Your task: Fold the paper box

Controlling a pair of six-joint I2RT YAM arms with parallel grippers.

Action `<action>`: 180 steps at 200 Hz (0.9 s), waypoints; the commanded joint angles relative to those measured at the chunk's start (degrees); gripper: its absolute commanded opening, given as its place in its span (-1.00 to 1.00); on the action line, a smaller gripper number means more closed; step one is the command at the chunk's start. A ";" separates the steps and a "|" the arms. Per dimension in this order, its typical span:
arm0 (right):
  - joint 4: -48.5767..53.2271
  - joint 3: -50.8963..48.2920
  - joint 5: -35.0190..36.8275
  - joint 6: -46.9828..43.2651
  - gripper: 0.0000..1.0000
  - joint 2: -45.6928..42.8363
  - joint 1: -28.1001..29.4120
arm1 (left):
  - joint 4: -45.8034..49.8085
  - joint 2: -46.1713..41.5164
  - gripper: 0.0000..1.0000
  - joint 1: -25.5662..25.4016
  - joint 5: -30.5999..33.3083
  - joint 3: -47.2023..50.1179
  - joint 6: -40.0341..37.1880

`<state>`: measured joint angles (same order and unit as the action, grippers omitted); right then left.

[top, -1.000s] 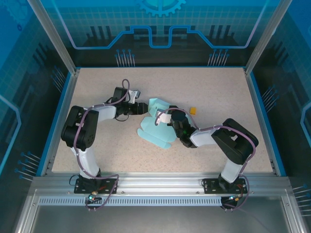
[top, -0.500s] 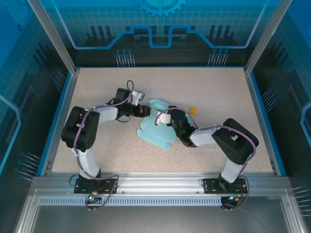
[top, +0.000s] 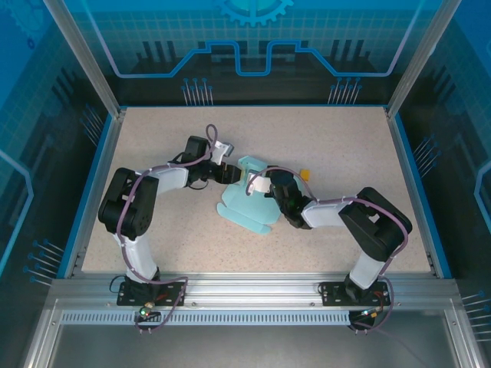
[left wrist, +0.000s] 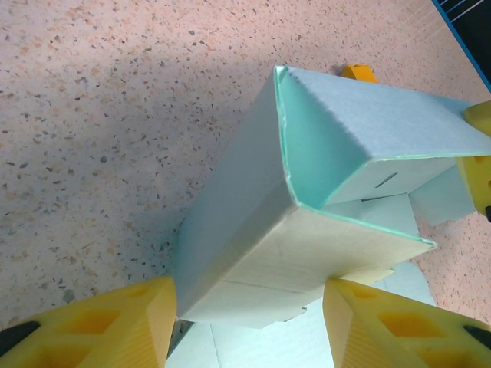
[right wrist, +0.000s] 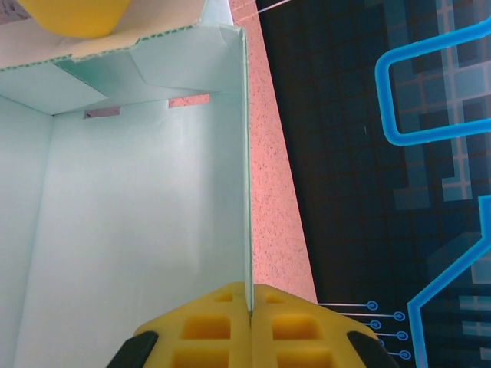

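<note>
Your left gripper (top: 228,175) has swung in closer against the paper box (top: 247,201), which sits mid-bench in the top view. From its wrist, the yellow fingers (left wrist: 115,326) stand half-wide astride the box's raised end, probably to square it; you cannot tell whether they squeeze. Your right gripper (right wrist: 249,330) pinches one side wall upright, steadying the fold. The bench (top: 153,138) is speckled beige, ringed by blue circuit-patterned panels (top: 253,46).

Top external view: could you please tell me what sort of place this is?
Probably a purpose-built robot workcell: aluminium frame posts, blue circuit-print wall panels, and the left arm and right arm bolted at the speckled tabletop's near edge.
</note>
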<state>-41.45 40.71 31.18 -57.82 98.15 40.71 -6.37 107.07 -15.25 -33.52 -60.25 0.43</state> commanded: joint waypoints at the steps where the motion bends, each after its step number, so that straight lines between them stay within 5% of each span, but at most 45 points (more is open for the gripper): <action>1: 1.80 1.39 -2.71 1.05 -1.00 -0.60 -0.40 | -3.28 1.43 0.10 -0.93 -2.65 -1.20 -2.93; 73: 3.30 2.92 -2.90 1.01 -1.00 0.07 -0.48 | -8.55 1.87 -0.12 -1.32 -4.36 0.10 -2.19; 180: 3.83 2.62 -3.21 2.07 -1.00 -0.07 -0.41 | -11.05 1.04 -0.01 -2.59 -4.28 1.58 -1.10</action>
<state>-38.50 42.65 30.85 -56.99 98.15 40.07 -14.31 108.71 -16.71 -35.29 -58.98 -0.27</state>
